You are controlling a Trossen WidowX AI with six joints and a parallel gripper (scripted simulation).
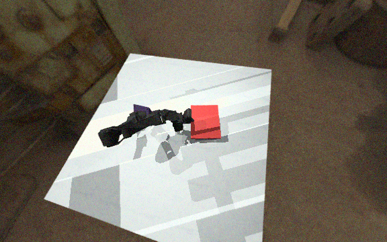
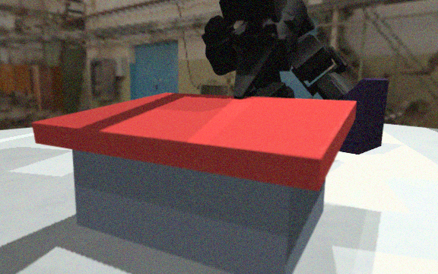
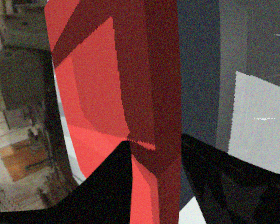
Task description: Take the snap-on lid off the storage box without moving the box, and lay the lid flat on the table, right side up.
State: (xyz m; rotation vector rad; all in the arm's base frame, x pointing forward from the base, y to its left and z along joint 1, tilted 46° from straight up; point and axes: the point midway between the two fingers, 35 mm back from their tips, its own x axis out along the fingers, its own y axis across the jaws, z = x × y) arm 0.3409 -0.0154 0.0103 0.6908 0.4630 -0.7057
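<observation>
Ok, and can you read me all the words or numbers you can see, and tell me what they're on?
There are none I can read.
Red lid: no writing shows.
Grey box: no writing shows.
Purple block: no writing shows.
Background: too blurred to tell.

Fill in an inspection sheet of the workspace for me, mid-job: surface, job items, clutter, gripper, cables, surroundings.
Surface: pale table, crossed by shadows
Job items: flat red rectangular lid, on the blue-grey box
Clutter: dark purple block, beside the arm
Gripper: black gripper, closed on the lid's edge
Cables: nothing seen
Surroundings: brown floor; blurred blue door
</observation>
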